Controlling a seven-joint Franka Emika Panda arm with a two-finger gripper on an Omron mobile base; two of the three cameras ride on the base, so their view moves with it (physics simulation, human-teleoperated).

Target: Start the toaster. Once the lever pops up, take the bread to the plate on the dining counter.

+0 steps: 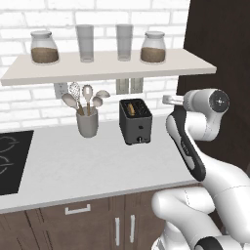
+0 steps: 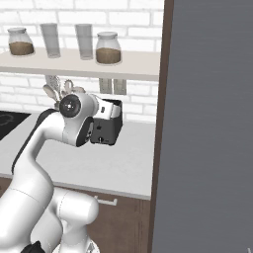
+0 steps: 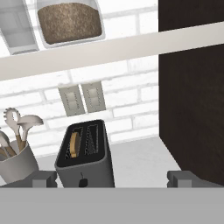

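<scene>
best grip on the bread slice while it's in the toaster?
Probably its top edge, coming straight down from above. The bread stands upright in one slot of the toaster, the one nearer the utensil cup, so the slot walls hide its faces and only the top shows. Set the open tool across the slice's thin dimension and pinch the two flat faces.

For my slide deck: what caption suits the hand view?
Open gripper faces the dark grey two-slot toaster, golden-brown bread slice in its left slot.
</scene>
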